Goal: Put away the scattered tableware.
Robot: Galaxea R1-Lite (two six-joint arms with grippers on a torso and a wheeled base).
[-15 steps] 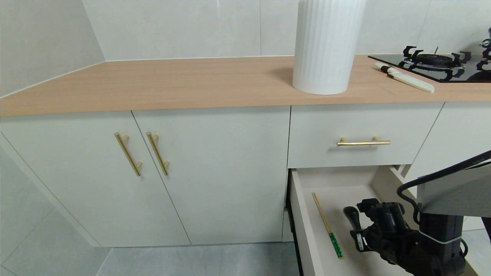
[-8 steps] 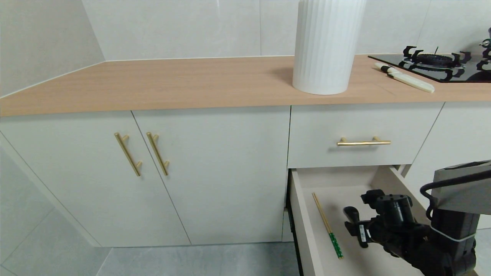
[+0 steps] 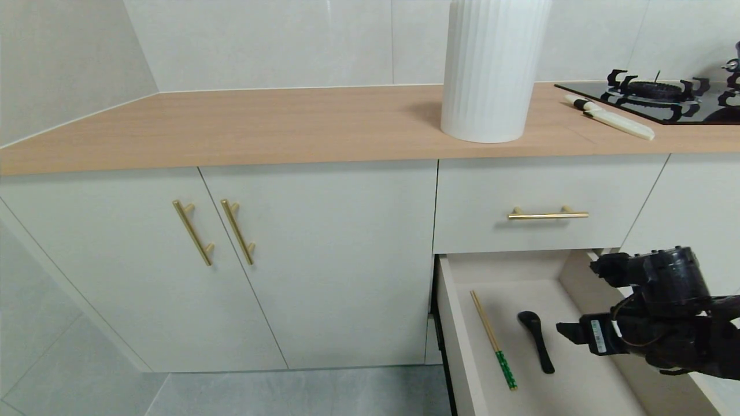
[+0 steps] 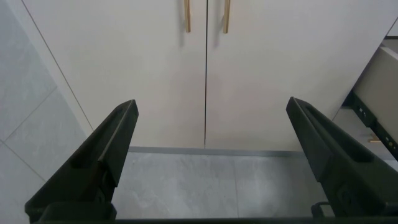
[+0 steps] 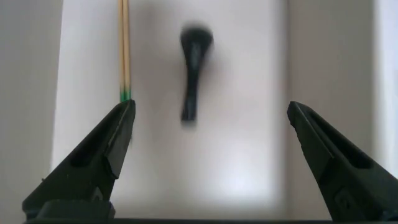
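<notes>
black spoon [image 3: 536, 340] and chopsticks [image 3: 491, 338] lie flat in the open drawer [image 3: 457, 323], chopsticks nearer its left wall. right tool [image 5: 209, 109] spread wide, empty, above the drawer. to do: what's probably a sheathed knife [image 3: 610, 117] on the table [image 3: 260, 124] above the drawer, then shut the drawer.

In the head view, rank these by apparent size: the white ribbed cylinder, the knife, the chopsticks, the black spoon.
Largest: the white ribbed cylinder, by far.
Next: the chopsticks and the knife look alike in length. The knife lies farther off, so I won't rank them.
Smallest: the black spoon.
</notes>
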